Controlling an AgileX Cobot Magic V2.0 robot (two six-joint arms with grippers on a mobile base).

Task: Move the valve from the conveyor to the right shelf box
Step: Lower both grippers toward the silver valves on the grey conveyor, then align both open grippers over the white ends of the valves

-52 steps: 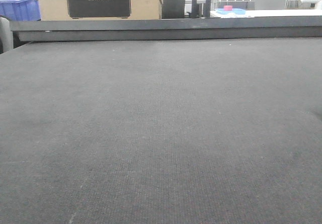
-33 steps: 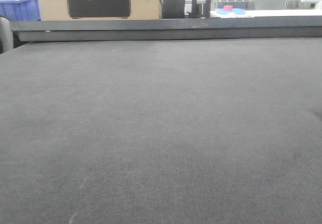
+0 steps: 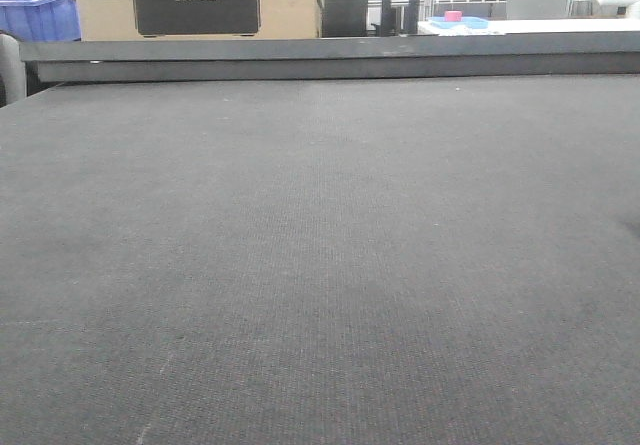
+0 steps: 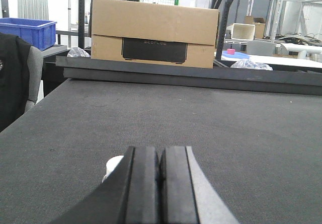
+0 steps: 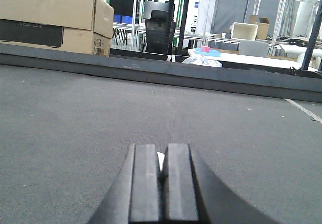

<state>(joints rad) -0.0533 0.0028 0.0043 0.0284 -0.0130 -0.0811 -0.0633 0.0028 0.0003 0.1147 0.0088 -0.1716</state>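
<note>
Nothing has moved on the front view since a moment ago. The conveyor [image 3: 320, 245] lies just as it was, woven grey running up to its dark rail [image 3: 330, 57]. Behind the rail stands a cardboard box [image 3: 195, 2]. Left of the box is a blue crate [image 3: 38, 17], contents hidden. Right of the box, a white bench [image 3: 530, 26] carries a blue tray [image 3: 462, 23] with a pink piece [image 3: 453, 15] in it. The left gripper [image 4: 160, 183] is clenched, pads together, low over the belt. A white rounded bit [image 4: 113, 166] sits just beside it, and whether that is the valve I cannot tell. The right gripper [image 5: 162, 183] is clenched too.
</note>
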